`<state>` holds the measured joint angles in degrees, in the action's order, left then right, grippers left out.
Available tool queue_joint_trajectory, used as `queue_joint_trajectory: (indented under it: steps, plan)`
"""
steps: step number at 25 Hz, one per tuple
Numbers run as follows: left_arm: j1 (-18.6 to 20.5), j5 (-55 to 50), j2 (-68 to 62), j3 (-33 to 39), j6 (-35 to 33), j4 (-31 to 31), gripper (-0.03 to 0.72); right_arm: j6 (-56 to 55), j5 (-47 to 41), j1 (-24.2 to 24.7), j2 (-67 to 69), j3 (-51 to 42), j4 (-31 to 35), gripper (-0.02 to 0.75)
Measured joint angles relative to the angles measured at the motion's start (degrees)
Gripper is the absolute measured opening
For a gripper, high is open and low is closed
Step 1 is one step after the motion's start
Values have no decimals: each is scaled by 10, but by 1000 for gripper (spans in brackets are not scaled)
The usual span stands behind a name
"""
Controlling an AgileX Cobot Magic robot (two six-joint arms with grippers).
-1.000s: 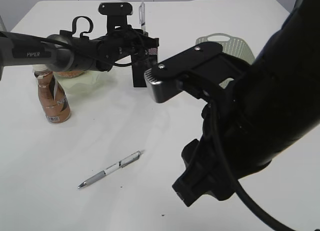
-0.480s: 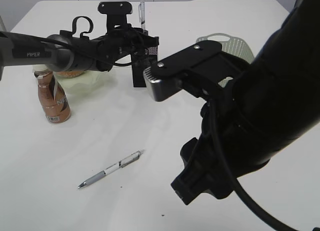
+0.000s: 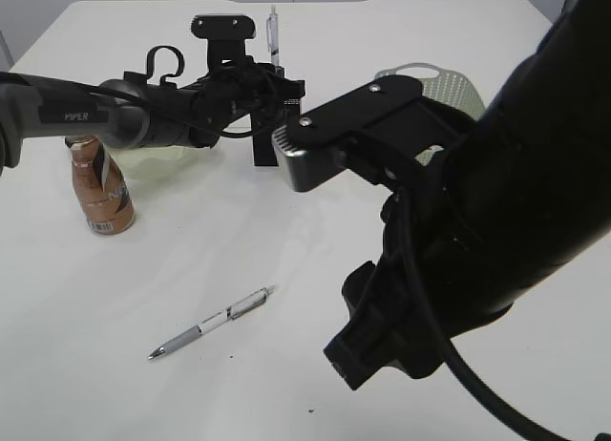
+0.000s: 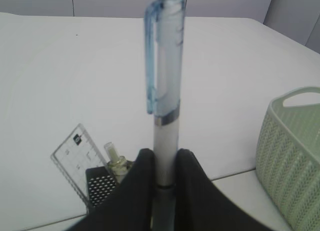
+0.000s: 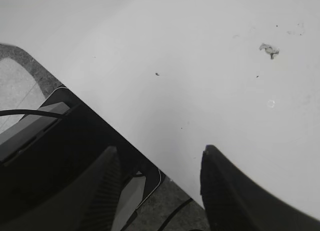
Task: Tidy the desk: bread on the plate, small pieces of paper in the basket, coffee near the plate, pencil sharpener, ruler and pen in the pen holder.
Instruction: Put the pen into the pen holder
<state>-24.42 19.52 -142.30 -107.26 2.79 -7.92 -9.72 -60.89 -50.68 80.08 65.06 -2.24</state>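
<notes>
**Left tool clamps a pen above the holder; right tool stands apart over bare counter**

In the left wrist view we see the left tool clamped on a clear blue-clipped pen, which stands upright between its fingers. Just below, at lower left of that frame, sits the black mesh holder, with a clear ruler leaning out of it and a small clear piece beside the ruler that we cannot identify. At the right edge is the green basket.

In the exterior view the left arm reaches across the upper left to the holder at upper centre, the held pen poking up above it. The bottle of coffee stands at the left, with a pale plate behind it, mostly hidden by the arm. A second pen lies flat on the counter at lower centre, well apart from everything.

The right tool has its fingers apart and holds nothing; it hangs over white counter near its edge.
</notes>
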Motion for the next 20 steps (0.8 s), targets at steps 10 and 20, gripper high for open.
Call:
queue_joint_trajectory:
  steps: [10,20]
  plan:
    - [0,0,-1,-1,10,8,77,0,3,0,0,0,0,384]
    - [0,-16,-1,-2,12,16,116,0,4,0,0,0,0,384]
